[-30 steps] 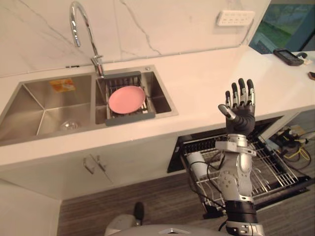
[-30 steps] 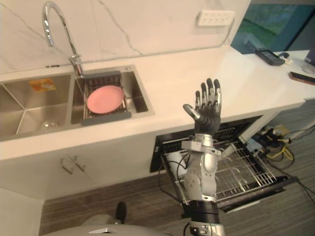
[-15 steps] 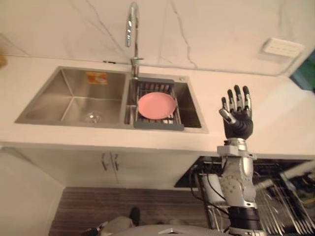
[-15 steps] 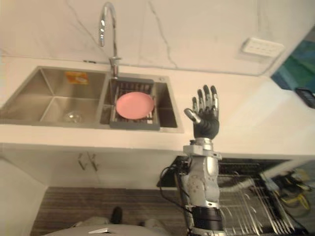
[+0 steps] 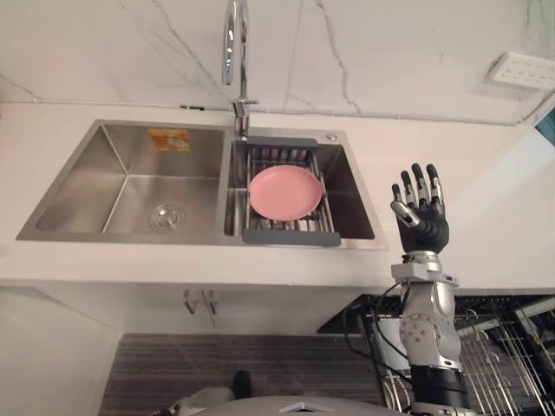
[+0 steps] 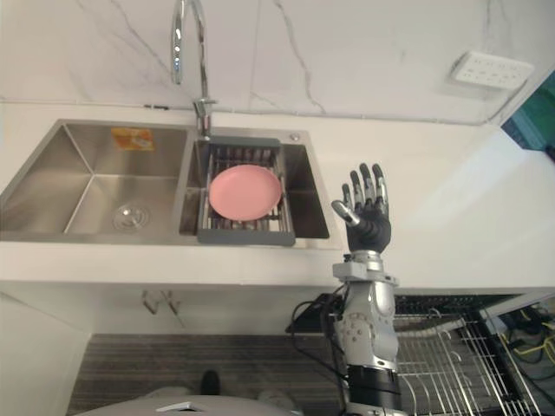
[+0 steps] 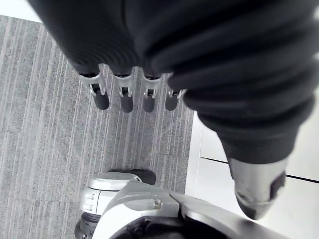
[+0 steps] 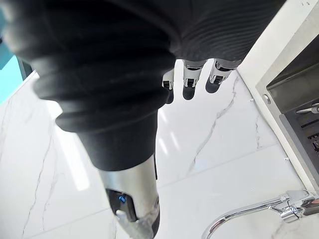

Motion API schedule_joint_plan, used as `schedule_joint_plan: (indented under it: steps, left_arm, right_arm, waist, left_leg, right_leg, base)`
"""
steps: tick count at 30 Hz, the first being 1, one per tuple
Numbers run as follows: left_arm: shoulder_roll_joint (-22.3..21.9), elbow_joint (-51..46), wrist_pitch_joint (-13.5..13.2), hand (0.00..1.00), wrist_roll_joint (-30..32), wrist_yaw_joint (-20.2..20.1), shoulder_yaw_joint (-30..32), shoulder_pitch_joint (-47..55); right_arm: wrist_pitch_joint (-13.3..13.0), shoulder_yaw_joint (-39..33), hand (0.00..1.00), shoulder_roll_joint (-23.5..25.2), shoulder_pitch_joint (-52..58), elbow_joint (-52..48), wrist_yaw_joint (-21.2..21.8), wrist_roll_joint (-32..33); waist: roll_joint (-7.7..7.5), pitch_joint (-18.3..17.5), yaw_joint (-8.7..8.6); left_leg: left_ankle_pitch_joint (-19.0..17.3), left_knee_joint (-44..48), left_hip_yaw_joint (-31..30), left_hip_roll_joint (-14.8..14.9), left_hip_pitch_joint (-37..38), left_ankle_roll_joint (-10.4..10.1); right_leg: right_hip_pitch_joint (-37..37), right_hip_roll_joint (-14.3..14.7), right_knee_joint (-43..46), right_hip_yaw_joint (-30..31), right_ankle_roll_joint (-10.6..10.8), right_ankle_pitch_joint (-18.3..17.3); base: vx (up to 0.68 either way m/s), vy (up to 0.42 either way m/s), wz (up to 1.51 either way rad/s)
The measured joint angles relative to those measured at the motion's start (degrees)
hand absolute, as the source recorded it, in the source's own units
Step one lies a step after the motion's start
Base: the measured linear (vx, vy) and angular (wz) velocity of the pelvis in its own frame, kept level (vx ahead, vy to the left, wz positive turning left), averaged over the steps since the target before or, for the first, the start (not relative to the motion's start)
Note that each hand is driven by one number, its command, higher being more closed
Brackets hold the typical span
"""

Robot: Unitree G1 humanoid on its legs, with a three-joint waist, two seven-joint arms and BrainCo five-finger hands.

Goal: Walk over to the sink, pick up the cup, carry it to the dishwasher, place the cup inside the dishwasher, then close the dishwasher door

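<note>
Hanging over striped grey floor (image 7: 45, 124), left hand (image 7: 125, 97), fingers straight; holds nothing. Further right, steel sink (image 5: 104, 191) with pink plate (image 5: 284, 192) on grey drainer (image 5: 290, 236) in right basin. Raised before white counter (image 5: 486, 217), right hand (image 5: 422, 227), fingers spread upward; grasps nothing. Below, open dishwasher rack (image 5: 494, 364); pale shape at its left end, probably cup (image 5: 388, 334), half behind forearm.

i count one sink (image 5: 65, 232) with two basins (image 5: 354, 204), one tap (image 5: 232, 52), one plate (image 5: 284, 191), one rack (image 5: 290, 236), one sticker (image 5: 169, 139), one socket strip (image 5: 523, 69), two cabinet handles (image 5: 200, 302), one right hand (image 5: 420, 217), one left hand (image 7: 125, 97).
</note>
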Motion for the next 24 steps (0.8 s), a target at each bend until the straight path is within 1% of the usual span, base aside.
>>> schedule_joint_plan:
  steps: [2,3,4,5,6,7,8,9,10,11,13,14,15,16,17,18,19,21,24]
  left_arm:
    - [-0.1,0.0,0.0,0.0,-0.1,0.0,0.1,0.0]
    - [-0.3,0.0,0.1,0.0,-1.2,0.0,0.2,0.1]
    - [-0.7,0.1,0.3,0.0,-2.0,0.0,0.4,0.1]
    - [-1.2,0.1,0.8,0.0,-3.6,0.0,0.7,0.1]
    - [-1.3,0.1,1.2,0.0,-4.5,0.0,1.0,0.2]
    - [-1.7,0.2,2.0,0.0,-5.9,0.0,1.3,0.4]
    - [-1.9,0.2,3.6,0.0,-9.0,0.4,1.5,0.9]
    - [-1.9,0.2,4.8,0.0,-11.2,0.4,2.0,1.0]
    - [-2.0,0.2,5.5,0.0,-12.7,0.4,2.6,1.1]
    - [-1.9,0.3,7.2,0.0,-16.6,0.4,3.8,1.2]
    - [-1.7,0.5,8.7,0.0,-22.0,0.4,5.0,1.8]
    - [-1.5,0.9,9.6,0.0,-27.4,0.4,6.2,2.1]
    - [-1.9,0.8,10.1,0.0,-29.4,0.2,6.5,2.5]
    - [-2.3,0.9,10.2,0.0,-30.3,-0.2,7.1,2.5]
    - [-2.4,1.1,10.2,0.0,-30.2,-1.1,7.3,2.6]
    - [-2.3,1.4,10.0,0.0,-29.4,-1.5,7.4,2.7]
    - [-2.3,1.4,9.7,0.0,-28.8,-1.7,7.4,2.7]
    - [-2.6,1.4,8.7,0.0,-27.2,-2.0,7.4,2.9]
    - [-3.0,1.9,8.0,0.0,-26.1,-1.3,6.9,2.9]
  right_arm:
    - [0.0,0.0,0.0,0.0,0.0,0.0,0.0,0.0]
    - [0.0,0.1,0.0,0.1,0.0,-0.1,0.0,0.1]
    - [0.0,0.1,0.0,0.2,0.0,-0.1,0.0,0.1]
    - [0.1,0.4,0.0,0.4,0.0,-0.4,0.0,0.8]
    - [0.2,0.5,0.0,0.7,0.0,-0.4,0.0,1.3]
    - [0.8,0.8,0.0,1.3,0.0,-0.4,0.0,1.7]
    - [2.4,1.9,0.0,2.2,0.0,-0.6,-0.2,2.3]
    - [3.6,2.9,0.0,2.5,0.0,-0.8,-0.2,2.3]
    - [4.3,3.7,0.0,2.6,-0.1,-0.8,-0.3,2.3]
    - [6.2,5.1,0.0,2.6,-0.2,-0.9,-0.7,2.3]
    - [7.7,6.2,0.0,2.6,-0.2,-0.9,-2.4,2.3]
    - [8.3,6.7,0.0,2.3,-0.5,-0.8,-2.9,2.2]
    - [8.7,6.5,0.0,2.1,-0.5,-0.9,-3.6,2.0]
    - [8.8,6.1,0.0,1.9,-0.5,-1.0,-4.4,1.9]
    - [9.1,5.2,0.0,1.7,-0.4,-1.0,-5.3,2.0]
    - [9.7,4.0,0.0,1.4,0.0,-1.0,-5.5,2.2]
    - [9.9,3.9,0.0,1.0,0.3,-1.0,-5.8,2.2]
    - [10.2,3.9,0.0,-0.1,1.6,-1.0,-7.3,2.2]
    - [10.2,3.9,0.0,0.0,2.5,-1.0,-7.5,0.5]
  waist:
    - [0.12,-0.1,0.04]
    - [0.26,0.0,0.05]
    - [0.53,0.2,0.11]
    - [1.07,0.6,0.12]
    - [1.31,0.8,0.05]
    - [1.34,0.9,0.09]
    - [1.33,0.9,0.59]
    - [1.39,0.9,0.9]
    - [1.2,0.9,1.05]
    - [0.52,1.3,1.07]
    - [-0.18,1.1,1.33]
    - [-0.78,1.0,1.82]
    - [-0.31,0.9,1.61]
    - [-0.28,0.9,1.49]
    - [0.26,0.5,1.33]
    - [0.14,0.5,1.24]
    - [0.1,0.5,1.12]
    - [0.08,0.4,0.84]
    - [0.75,0.0,0.35]
  left_leg:
    - [0.1,0.4,-0.6,0.0,-0.2,-0.1]
    - [-0.3,1.1,-0.9,0.0,-0.6,0.1]
    - [-1.0,2.0,-1.1,0.1,-1.2,0.4]
    - [-1.3,3.3,-1.7,0.3,-1.4,0.3]
    - [-1.2,3.8,-2.0,0.4,-1.2,0.0]
    - [-1.2,4.4,-2.3,0.4,-0.7,-0.1]
    - [-1.3,5.0,-2.4,0.4,-0.6,-0.4]
    - [-1.6,5.8,-2.4,0.5,-1.1,-0.7]
    - [-1.8,6.3,-2.4,0.5,-1.6,-0.9]
    - [-2.2,7.4,-2.8,0.7,-2.8,-1.5]
    - [-2.5,7.7,-3.2,0.8,-3.0,-1.9]
    - [-2.4,7.7,-2.6,1.3,-3.2,-2.6]
    - [-2.2,7.3,-1.6,2.8,-3.1,-3.7]
    - [-1.6,6.5,-0.8,4.2,-3.1,-4.5]
    - [-0.9,5.4,-0.3,5.8,-3.3,-5.5]
    - [-0.5,4.5,-0.1,6.8,-3.7,-6.1]
    - [-0.3,4.3,0.0,7.2,-3.8,-6.4]
    - [0.2,2.5,1.1,8.2,-3.0,-7.1]
    - [0.3,0.8,2.2,8.4,-1.9,-7.2]
  right_leg:
    - [-0.2,0.0,0.6,-0.3,-0.1,0.0]
    - [-0.7,0.0,1.9,-0.5,-0.5,-0.3]
    - [-1.9,0.0,4.4,-0.8,-1.0,-0.6]
    - [-4.1,-0.2,9.8,-1.7,-1.9,-1.2]
    - [-5.2,-0.3,12.6,-1.9,-2.4,-1.5]
    - [-6.9,-0.7,15.9,-1.9,-3.2,-2.2]
    - [-8.6,-1.6,18.9,-2.6,-3.8,-3.8]
    - [-9.9,-2.4,20.0,-3.4,-3.9,-3.9]
    - [-10.7,-2.8,20.5,-3.4,-4.1,-3.7]
    - [-10.9,-3.9,19.3,-4.5,-3.8,-2.3]
    - [-9.0,-4.8,13.3,-6.7,-3.2,-1.0]
    - [-7.6,-4.5,7.6,-7.0,-0.4,0.0]
    - [-6.9,-3.1,4.9,-7.8,-1.1,0.7]
    - [-6.1,-1.8,2.0,-8.3,-1.5,2.0]
    - [-5.3,-0.3,-1.5,-8.8,-2.0,3.8]
    - [-4.9,0.7,-3.9,-9.7,-2.2,4.7]
    - [-4.8,1.1,-4.7,-9.9,-2.1,4.9]
    - [-4.1,1.9,-6.6,-10.0,-2.6,6.4]
    - [-3.3,2.2,-7.8,-9.8,-2.7,7.4]
  base:
    - [0.0,-0.046,0.12]
    - [-0.03,-0.075,0.13]
    - [-0.04,-0.072,0.19]
    - [-0.04,-0.062,0.18]
    - [-0.01,-0.045,0.23]
    - [0.02,-0.076,0.16]
    - [0.02,-0.067,0.11]
    - [-0.01,-0.068,0.04]
    - [-0.11,-0.075,0.16]
    - [-0.13,-0.12,0.23]
    - [-0.09,-0.142,0.12]
    - [-0.02,-0.2,-0.08]
    - [-0.02,-0.238,-0.13]
    - [0.0,-0.196,-0.15]
    - [-0.02,-0.174,-0.22]
    - [-0.01,-0.158,-0.21]
    - [0.01,-0.125,-0.22]
    - [0.04,-0.096,-0.23]
    - [0.06,-0.049,-0.19]
